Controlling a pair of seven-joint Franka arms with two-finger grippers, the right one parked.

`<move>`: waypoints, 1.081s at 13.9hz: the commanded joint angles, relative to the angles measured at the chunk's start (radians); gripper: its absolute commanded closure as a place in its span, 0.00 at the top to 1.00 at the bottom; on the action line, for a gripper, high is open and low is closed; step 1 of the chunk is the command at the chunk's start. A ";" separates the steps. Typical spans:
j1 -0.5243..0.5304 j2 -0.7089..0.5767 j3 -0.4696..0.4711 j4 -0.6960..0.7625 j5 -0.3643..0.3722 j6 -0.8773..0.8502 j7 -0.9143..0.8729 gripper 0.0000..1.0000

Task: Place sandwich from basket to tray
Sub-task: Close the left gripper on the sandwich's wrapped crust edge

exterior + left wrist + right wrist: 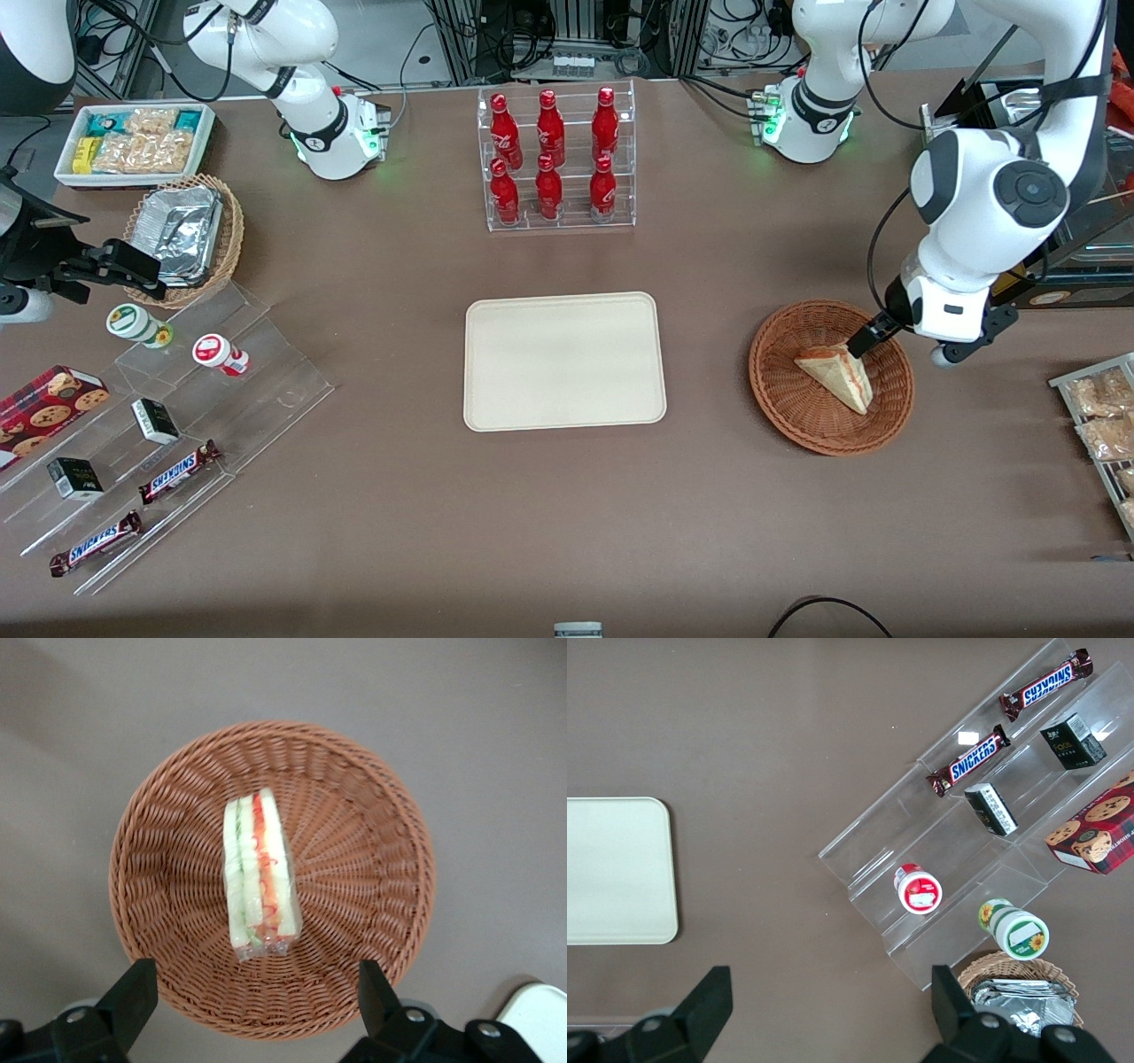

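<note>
Tray lies flat on bench, well apart from the jaws, toward the parked arm's end. Basket holds sandwich, lying on its side. Jaws of left gripper released, spread wide, hovering above sandwich, no contact.

I see the brown table carrying the tray, with the basket at its three o'clock and the bottle rack at twelve. The gripper hovers over the basket.

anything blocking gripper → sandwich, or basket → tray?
Nothing visible. The open gripper hangs above the sandwich, which lies alone in the basket. Only bare table separates basket and tray.
</note>
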 commanded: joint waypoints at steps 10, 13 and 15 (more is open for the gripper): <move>0.000 0.238 -0.001 -0.018 0.016 0.244 -0.080 0.95; 0.005 0.257 -0.001 -0.010 0.014 0.259 -0.077 0.00; 0.000 0.247 -0.001 -0.007 0.016 0.252 -0.068 0.00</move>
